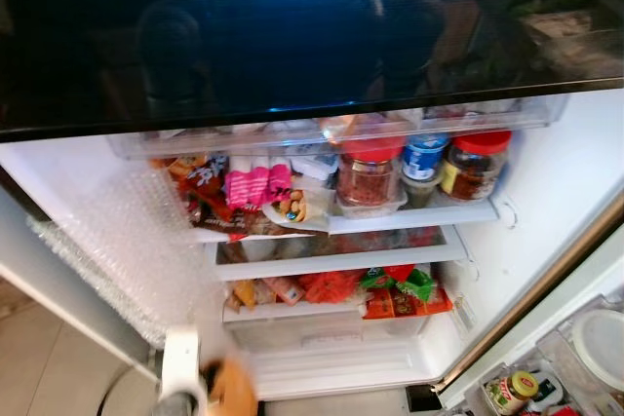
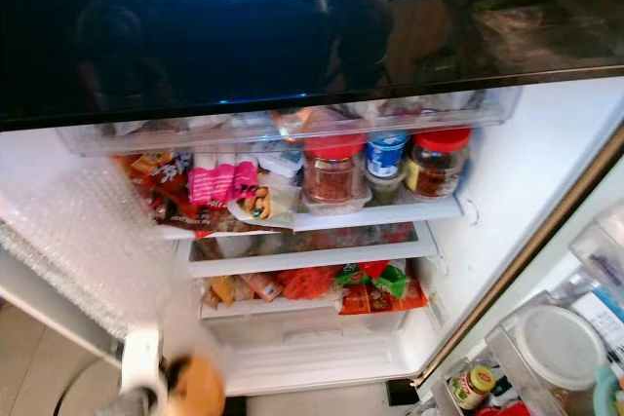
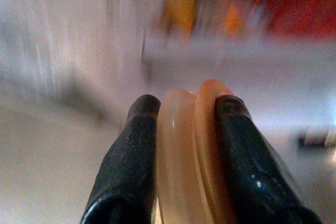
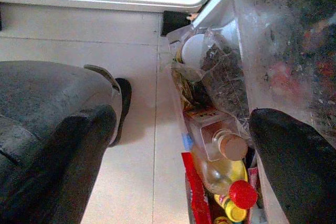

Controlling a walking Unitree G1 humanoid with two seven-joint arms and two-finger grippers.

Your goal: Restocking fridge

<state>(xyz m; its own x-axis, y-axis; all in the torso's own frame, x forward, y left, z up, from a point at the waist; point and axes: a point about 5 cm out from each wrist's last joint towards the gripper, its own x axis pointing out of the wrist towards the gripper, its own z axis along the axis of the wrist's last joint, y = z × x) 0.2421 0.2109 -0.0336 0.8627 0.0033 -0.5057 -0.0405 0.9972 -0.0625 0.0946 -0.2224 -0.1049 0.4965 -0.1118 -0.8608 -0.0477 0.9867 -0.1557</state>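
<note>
My left hand [image 3: 181, 129] clamps a smooth tan-orange rounded item [image 3: 191, 150], glossy, two stacked curved rims with a groove between, pinched between both black fingers [image 3: 126, 166]; can't tell what it is exactly. From the head camera it shows as an orange blur low at the bottom, in front of the open fridge [image 1: 546, 192], below the lowest shelf [image 1: 322, 314], everything smeared there. Fridge is packed: red-lid jars [image 1: 369, 172] and a blue-lid tub [image 1: 425, 155] on the top shelf, pink packet [image 1: 255, 180] beside them, red and green packets [image 1: 395, 289] lower down. Bubble wrap [image 1: 107, 241] on the fridge's left wall. My right hand [image 4: 178, 166] spread wide, holding nothing, hanging over the tiled floor [image 4: 142, 129] next to the door bin [image 4: 273, 61] with a cork-top bottle [image 4: 223, 142] and a red-cap oil bottle [image 4: 231, 182].
</note>
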